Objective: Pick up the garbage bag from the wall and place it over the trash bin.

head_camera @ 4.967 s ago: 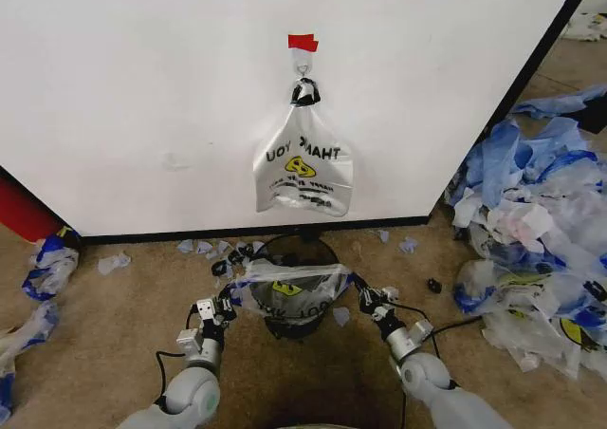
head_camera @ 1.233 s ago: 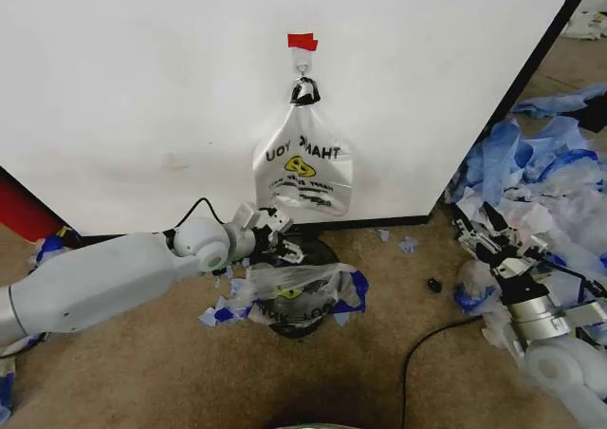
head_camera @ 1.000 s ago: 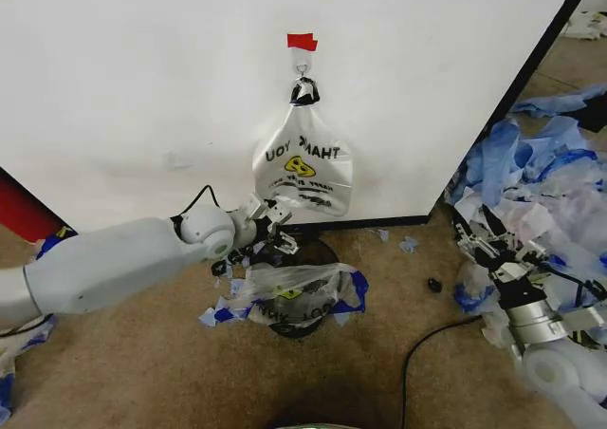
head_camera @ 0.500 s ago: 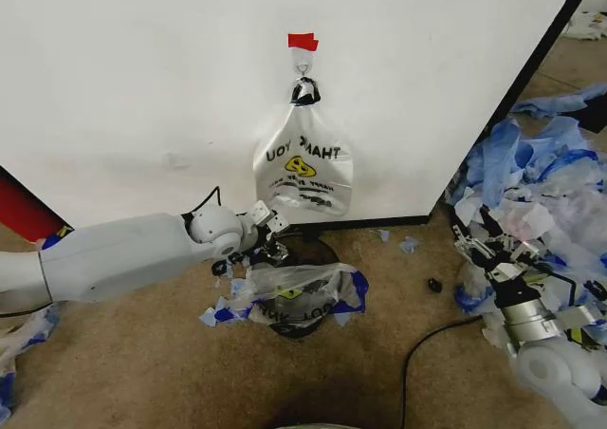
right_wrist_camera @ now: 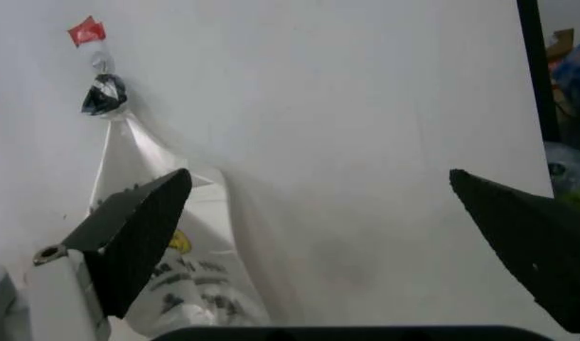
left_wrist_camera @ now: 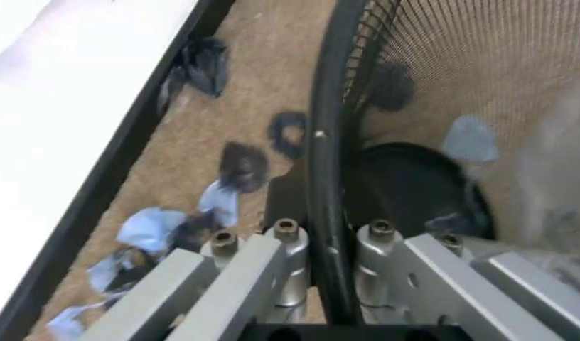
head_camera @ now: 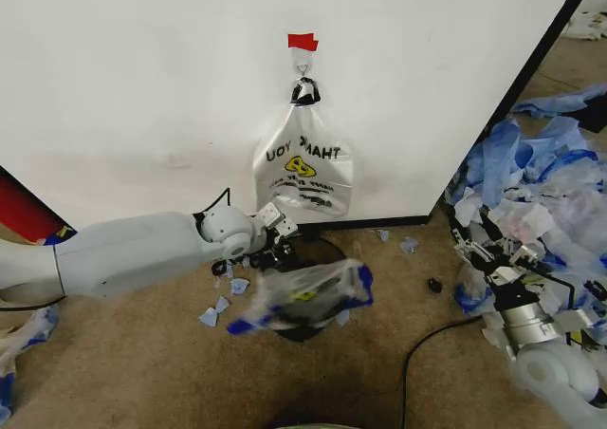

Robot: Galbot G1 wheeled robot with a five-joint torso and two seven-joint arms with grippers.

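The garbage bag [head_camera: 303, 296], clear with blue trim, lies crumpled over the top of the black mesh trash bin [head_camera: 318, 251] below the wall [head_camera: 142, 87]. My left gripper [head_camera: 278, 241] sits at the bin's far-left rim. In the left wrist view the left gripper [left_wrist_camera: 330, 231] is shut on the black rim of the trash bin [left_wrist_camera: 442, 64], one finger outside and one inside. My right gripper [head_camera: 486, 244] hovers to the right over the plastic scraps, apart from the bin. In the right wrist view the right gripper [right_wrist_camera: 318, 177] is open wide and holds nothing.
A white-clear smiley bag [head_camera: 302, 168] with a black top hangs from the hook [head_camera: 303, 68] under red tape [head_camera: 303, 42]. A heap of blue-and-white plastic scraps [head_camera: 541, 192] fills the right floor. Small scraps [head_camera: 220, 306] lie left of the bin, and a black cable [head_camera: 427, 339] crosses the carpet.
Both grippers have let go of the bag they stretched over the bin. My left gripper went up and across to the bin's rim; the bag has just shifted. The right gripper has moved up and to the right.
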